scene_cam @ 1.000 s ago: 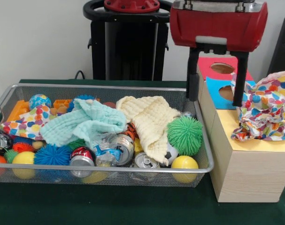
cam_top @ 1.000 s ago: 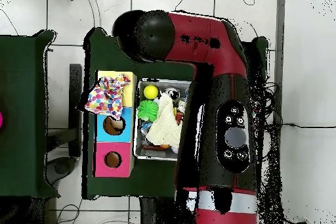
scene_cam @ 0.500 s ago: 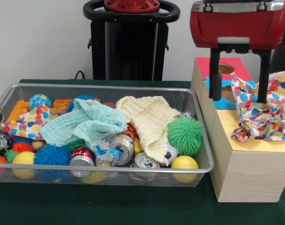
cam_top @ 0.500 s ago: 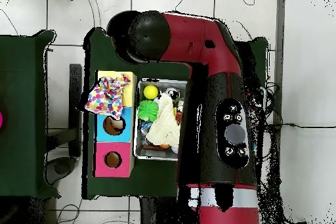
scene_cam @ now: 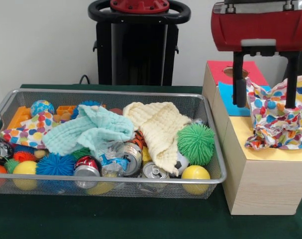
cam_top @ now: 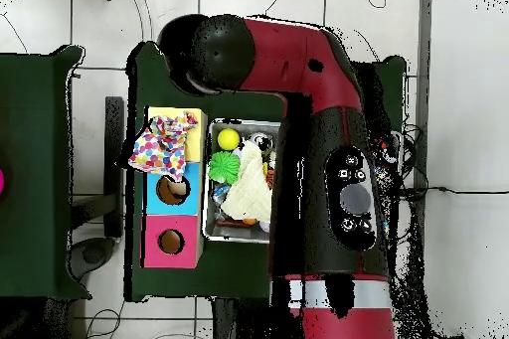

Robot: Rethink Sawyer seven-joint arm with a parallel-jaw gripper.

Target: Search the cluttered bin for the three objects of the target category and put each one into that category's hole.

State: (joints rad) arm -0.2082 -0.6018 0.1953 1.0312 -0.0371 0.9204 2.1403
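The gripper [scene_cam: 264, 102] hung released above the yellow-topped box [scene_cam: 262, 174], fingers spread. A dotted cloth [scene_cam: 280, 122] lay crumpled on that box; another [scene_cam: 29, 130] lay in the basket [scene_cam: 116, 178] beside it.

Table [scene_cam: 116, 219]: dark green cloth top, carries two things directly. Wire mesh bin [scene_cam: 141, 180] sits on it, below and to the picture-left of the gripper [scene_cam: 265, 94] in the front view, full of clutter. Row of pale wooden boxes [scene_cam: 262, 184] stands on the cloth directly under the gripper, just beside the bin's picture-right end; touching or a thin gap, can't tell. Overhead view: table [cam_top: 239, 280] shows green cloth bare around bin [cam_top: 211, 228] and boxes [cam_top: 171, 196]; the arm hides the side of the table beyond the bin.
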